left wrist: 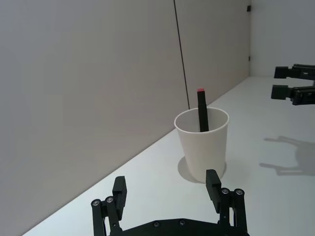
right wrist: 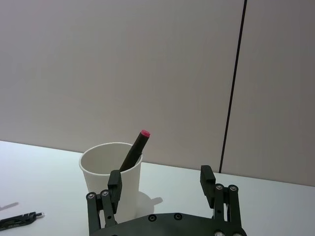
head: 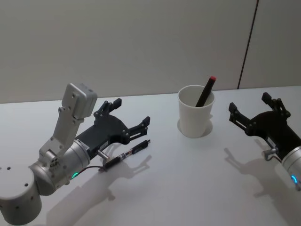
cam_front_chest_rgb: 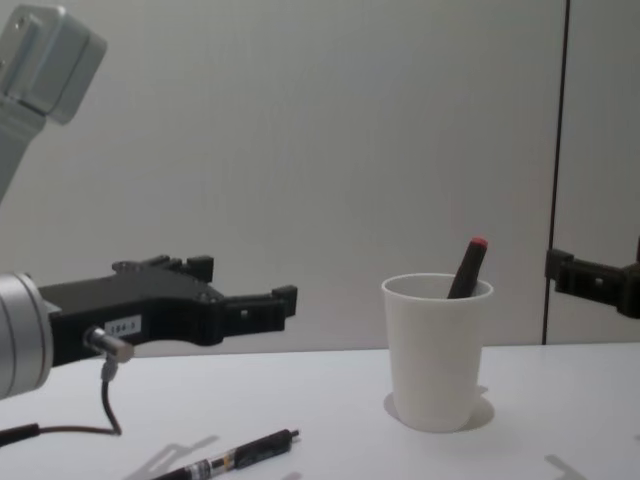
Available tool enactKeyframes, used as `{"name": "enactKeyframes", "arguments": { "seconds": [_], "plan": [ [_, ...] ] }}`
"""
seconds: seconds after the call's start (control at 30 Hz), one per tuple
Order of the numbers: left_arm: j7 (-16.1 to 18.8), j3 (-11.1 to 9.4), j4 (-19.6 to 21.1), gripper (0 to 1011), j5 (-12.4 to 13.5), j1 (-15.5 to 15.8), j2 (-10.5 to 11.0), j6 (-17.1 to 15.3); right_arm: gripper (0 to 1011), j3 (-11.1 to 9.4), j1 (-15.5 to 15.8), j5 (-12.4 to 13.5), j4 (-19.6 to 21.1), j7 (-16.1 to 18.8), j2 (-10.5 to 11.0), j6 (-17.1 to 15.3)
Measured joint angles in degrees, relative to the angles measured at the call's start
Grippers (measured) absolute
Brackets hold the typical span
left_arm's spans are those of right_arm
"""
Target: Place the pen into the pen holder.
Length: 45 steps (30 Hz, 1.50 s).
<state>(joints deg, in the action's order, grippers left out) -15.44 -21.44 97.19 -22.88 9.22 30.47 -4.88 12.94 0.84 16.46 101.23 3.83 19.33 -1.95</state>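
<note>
The pen holder (head: 195, 117) is a white paper cup standing upright at the middle back of the table. A black pen with a red cap (head: 207, 92) leans inside it, its top above the rim. A second black pen (head: 126, 156) lies flat on the table, just below my left gripper (head: 132, 111), which hovers open and empty above it, pointing toward the cup. My right gripper (head: 249, 102) is open and empty to the right of the cup. The left wrist view shows the cup (left wrist: 203, 145) ahead of the open left gripper (left wrist: 166, 182). The right wrist view has the cup (right wrist: 130, 191) close in front.
The white table (head: 188, 188) runs back to a plain grey wall (head: 141, 42) with a dark vertical seam (head: 248, 42). A thin cable (cam_front_chest_rgb: 60, 428) loops from the left gripper back to the left arm.
</note>
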Motion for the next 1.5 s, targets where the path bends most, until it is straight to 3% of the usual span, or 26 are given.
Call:
{"name": "enactKeyframes", "arguments": {
  "seconds": [0.63, 1.5],
  "plan": [
    [-8.6, 0.9, -1.7, 1001, -1.2, -0.3, 2.7, -3.9, 1001, 0.0, 0.0, 0.0, 0.0, 0.0, 0.0, 0.0],
    [-15.2, 1.0, -5.3, 1001, 0.7, 1.8, 3.4, -12.1, 1001, 0.0, 0.0, 0.0, 0.0, 0.0, 0.0, 0.0]
  ]
}}
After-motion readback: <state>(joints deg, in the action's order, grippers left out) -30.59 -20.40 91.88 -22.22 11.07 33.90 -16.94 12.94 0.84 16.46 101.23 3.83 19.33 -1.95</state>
